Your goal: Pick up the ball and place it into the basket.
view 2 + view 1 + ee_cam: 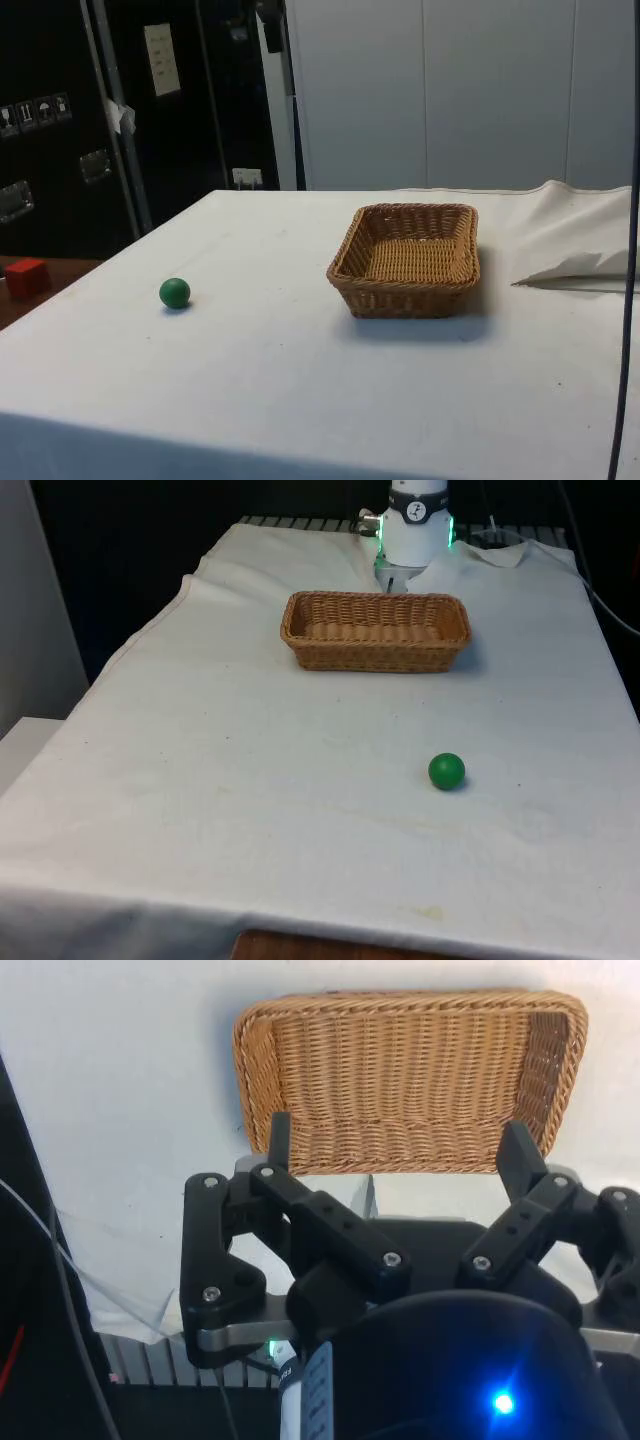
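Note:
A small green ball (446, 771) lies on the white cloth around the middle of the table, toward the front view's right; the side view has the ball (174, 293) well apart from the basket. The brown wicker basket (376, 630) stands empty in the far half of the table, also seen from the side as the basket (409, 258). In the wrist view my gripper (400, 1155) hangs open high above the table's far end, with the basket (410, 1075) beyond its fingertips (279, 1138) and nothing between them. The ball is far from the gripper.
The robot's white base (414, 525) stands behind the basket at the far end. A fold of cloth (575, 268) rises beside the basket. A red block (26, 277) sits off the table on a lower brown surface. Dark cables (60, 1290) run near the table's far edge.

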### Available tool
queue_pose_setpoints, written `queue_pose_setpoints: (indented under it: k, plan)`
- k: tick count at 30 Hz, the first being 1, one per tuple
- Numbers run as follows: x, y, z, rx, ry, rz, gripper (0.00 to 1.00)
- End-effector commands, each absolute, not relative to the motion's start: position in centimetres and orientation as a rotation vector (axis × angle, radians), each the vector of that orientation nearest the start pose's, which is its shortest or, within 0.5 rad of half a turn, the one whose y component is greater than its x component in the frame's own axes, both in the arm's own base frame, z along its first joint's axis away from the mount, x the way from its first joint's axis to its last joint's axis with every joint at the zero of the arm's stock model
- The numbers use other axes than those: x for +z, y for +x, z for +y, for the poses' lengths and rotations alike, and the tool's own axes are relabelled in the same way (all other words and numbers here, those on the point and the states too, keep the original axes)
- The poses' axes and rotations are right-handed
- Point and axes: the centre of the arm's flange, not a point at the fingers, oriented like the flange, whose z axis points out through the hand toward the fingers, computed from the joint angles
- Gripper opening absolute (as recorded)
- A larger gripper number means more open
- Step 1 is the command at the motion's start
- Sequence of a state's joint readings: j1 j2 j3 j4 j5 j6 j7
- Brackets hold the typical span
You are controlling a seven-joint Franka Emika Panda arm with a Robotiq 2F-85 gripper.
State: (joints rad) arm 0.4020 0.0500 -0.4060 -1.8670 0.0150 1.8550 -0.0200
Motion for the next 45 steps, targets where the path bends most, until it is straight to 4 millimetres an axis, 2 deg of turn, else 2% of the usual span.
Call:
queue_pose_setpoints:
  k: [1,9,18,19,27,45]
  plan:
    - [48.1,56.8,0.3,0.083,-3.145,-0.018,1.0]
    - [47.6,57.2,0.5,0.072,-3.151,-0.022,1.0]
    - [45.6,59.2,1.8,0.004,-3.163,-0.065,1.0]
    - [45.8,58.9,1.6,0.01,-3.169,-0.058,1.0]
    - [43.7,61.2,3.0,-0.054,-3.179,-0.1,1.0]
    - [40.1,65.0,4.5,-0.127,-3.19,-0.139,1.0]
